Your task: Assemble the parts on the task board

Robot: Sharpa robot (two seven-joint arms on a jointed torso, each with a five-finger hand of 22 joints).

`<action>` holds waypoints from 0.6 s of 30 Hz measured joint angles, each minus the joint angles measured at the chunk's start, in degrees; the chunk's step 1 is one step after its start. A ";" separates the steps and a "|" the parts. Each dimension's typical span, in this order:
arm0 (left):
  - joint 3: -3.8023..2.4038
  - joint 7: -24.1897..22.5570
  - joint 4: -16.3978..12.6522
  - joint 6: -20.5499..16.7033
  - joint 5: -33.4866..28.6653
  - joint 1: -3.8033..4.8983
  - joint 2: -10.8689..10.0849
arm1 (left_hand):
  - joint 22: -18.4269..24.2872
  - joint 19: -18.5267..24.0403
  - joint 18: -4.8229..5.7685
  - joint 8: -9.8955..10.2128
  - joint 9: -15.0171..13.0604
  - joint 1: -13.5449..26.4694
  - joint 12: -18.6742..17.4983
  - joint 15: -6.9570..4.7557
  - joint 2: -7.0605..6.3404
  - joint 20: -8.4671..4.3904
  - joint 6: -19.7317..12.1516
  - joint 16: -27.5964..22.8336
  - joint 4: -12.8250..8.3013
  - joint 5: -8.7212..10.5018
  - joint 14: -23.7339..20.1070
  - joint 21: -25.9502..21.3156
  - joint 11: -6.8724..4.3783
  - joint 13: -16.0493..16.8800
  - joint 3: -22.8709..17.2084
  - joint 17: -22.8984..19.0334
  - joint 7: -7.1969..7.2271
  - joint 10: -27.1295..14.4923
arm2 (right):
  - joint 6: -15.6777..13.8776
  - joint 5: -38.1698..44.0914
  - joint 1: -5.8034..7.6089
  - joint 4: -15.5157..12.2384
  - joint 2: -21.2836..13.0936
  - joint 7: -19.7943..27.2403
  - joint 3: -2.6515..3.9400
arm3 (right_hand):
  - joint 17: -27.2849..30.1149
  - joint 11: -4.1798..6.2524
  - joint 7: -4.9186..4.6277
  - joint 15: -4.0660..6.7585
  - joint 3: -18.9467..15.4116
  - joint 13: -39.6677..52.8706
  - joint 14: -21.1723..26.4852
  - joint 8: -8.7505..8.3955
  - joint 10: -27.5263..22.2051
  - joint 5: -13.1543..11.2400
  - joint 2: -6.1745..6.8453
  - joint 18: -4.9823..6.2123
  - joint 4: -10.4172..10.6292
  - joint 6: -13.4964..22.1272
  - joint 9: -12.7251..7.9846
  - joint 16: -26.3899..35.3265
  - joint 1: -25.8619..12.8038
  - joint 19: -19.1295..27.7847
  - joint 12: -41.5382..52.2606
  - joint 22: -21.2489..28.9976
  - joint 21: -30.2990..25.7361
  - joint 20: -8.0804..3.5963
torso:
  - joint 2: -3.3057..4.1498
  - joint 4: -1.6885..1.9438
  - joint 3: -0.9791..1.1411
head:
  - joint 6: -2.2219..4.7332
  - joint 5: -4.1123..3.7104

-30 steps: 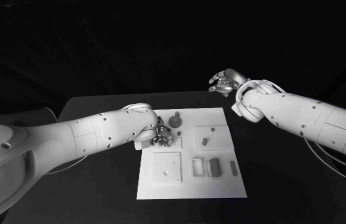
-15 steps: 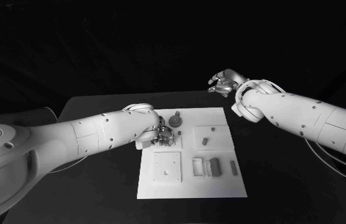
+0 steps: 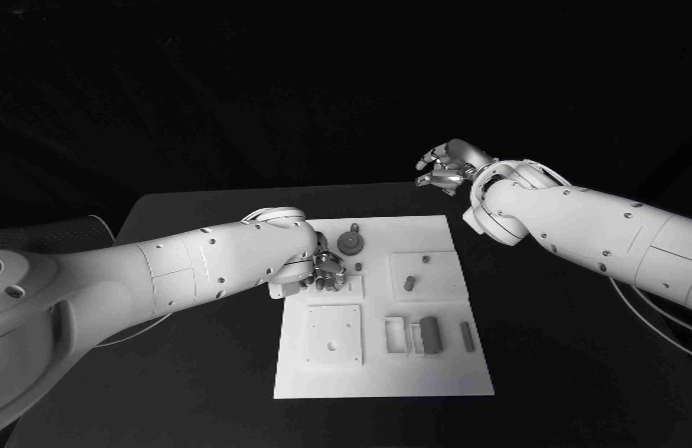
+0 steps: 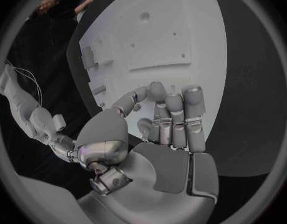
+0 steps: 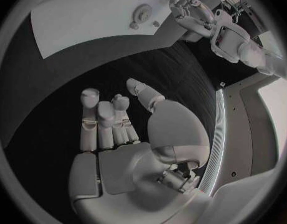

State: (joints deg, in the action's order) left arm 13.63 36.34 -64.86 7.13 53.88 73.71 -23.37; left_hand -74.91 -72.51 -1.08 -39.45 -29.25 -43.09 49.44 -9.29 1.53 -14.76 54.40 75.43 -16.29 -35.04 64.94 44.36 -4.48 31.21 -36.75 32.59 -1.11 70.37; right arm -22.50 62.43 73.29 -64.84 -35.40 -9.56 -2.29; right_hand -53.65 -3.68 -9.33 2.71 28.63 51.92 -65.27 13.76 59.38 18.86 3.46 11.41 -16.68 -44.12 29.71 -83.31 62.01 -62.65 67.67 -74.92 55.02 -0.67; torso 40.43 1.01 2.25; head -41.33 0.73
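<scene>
The left hand hovers low over the task board at its far-left part, fingers curled together; whether it pinches a part I cannot tell. This looks like picking or seating a small piece there, so the next move calls for fine alignment. The right hand waits open, beyond the board's far-right corner. The board lies mid-desk, white, with shallow recesses and grey parts.

left hand stayed still over the task board
</scene>
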 measured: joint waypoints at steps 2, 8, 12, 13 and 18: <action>-0.01 -0.01 0.09 -0.02 0.04 0.01 0.00 | 0.00 -0.10 0.00 0.00 0.00 -0.03 0.00 0.00 -0.03 -0.10 0.00 0.01 0.00 0.00 0.00 0.00 0.00 -0.06 0.00 0.00 0.00 0.01 | 0.05 0.02 0.00 0.01 0.00 -0.02 0.00 | 0.00 0.00 0.00 0.00 0.00 0.00 0.00 0.00 0.00 0.00 0.00 0.00 0.00 0.00 0.00 0.00 0.00 0.00 0.00 0.00 0.00 0.00 | 0.00 0.00 -0.01 | 0.00 0.00; -0.02 -0.01 0.22 -0.11 0.13 0.02 0.07 | 0.01 -0.19 0.00 0.00 0.06 -0.04 0.00 0.07 -0.04 -0.18 0.00 0.02 0.00 0.00 -0.07 0.21 0.02 -0.12 0.00 -0.11 0.00 0.03 | 0.18 0.05 0.00 0.04 0.06 -0.06 0.00 | 0.00 0.00 0.01 -0.17 0.00 0.00 0.17 0.00 0.00 0.00 0.00 0.00 0.00 -0.01 0.00 0.00 0.00 0.00 0.00 0.00 0.00 0.01 | 0.00 0.00 -0.01 | 0.01 0.01; -0.02 -0.01 0.35 -0.20 0.61 0.02 0.27 | 0.01 -0.19 0.00 -0.23 0.06 -0.11 0.22 0.07 -0.11 -0.17 0.00 0.02 0.00 0.00 -0.07 0.21 0.05 -0.22 0.00 -0.27 0.00 0.06 | 0.24 0.06 0.00 0.03 0.07 -0.09 0.00 | 0.00 0.00 0.02 -0.18 0.00 0.00 0.17 0.00 0.00 0.00 0.00 0.00 0.00 -0.02 0.00 0.00 0.00 0.00 0.00 0.00 0.00 0.01 | 0.00 0.01 -0.01 | 0.08 -0.05; -0.02 -0.01 0.38 -0.21 0.71 0.02 0.32 | 0.01 -0.19 0.00 -0.33 0.06 -0.11 0.21 0.07 -0.11 -0.17 -0.01 0.02 0.00 0.00 -0.07 0.21 0.05 -0.22 0.00 -0.27 0.01 0.06 | 0.25 0.07 0.00 0.03 0.07 -0.10 0.00 | 0.00 0.00 0.02 -0.18 0.00 -0.02 0.17 0.00 0.00 0.00 0.00 0.00 0.00 -0.02 0.00 0.00 0.00 0.00 0.00 0.00 0.00 0.01 | 0.00 0.01 -0.01 | 0.09 -0.07; 0.00 -0.01 0.40 -0.21 1.14 0.02 0.47 | 0.01 -0.20 0.00 -0.68 0.06 -0.18 0.21 0.08 -0.19 -0.16 -0.01 0.24 0.00 0.00 -0.08 0.21 0.06 -0.28 0.00 -0.37 0.01 0.07 | 0.34 0.08 0.00 0.03 0.06 -0.14 0.00 | 0.05 0.01 0.03 -0.18 0.00 -0.04 0.17 0.00 0.01 0.00 0.00 0.00 0.00 -0.03 0.00 0.00 0.00 0.00 0.00 0.00 0.00 0.01 | 0.00 0.01 -0.02 | 0.21 -0.09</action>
State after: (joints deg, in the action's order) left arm 13.62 36.33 -64.46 6.92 55.02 73.73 -22.89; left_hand -74.90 -72.71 -1.09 -40.13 -29.19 -43.27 49.65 -9.22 1.34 -14.92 54.38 75.67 -16.29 -35.04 64.86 44.58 -4.42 30.92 -36.75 32.22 -1.09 70.44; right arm -22.16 62.51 73.29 -64.81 -35.34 -9.70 -2.29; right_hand -53.61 -3.67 -9.30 2.53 28.63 51.88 -65.10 13.76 59.39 18.86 3.46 11.42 -16.68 -44.16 29.71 -83.31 62.01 -62.65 67.67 -74.92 55.02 -0.66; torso 40.43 1.01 2.23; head -41.11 0.64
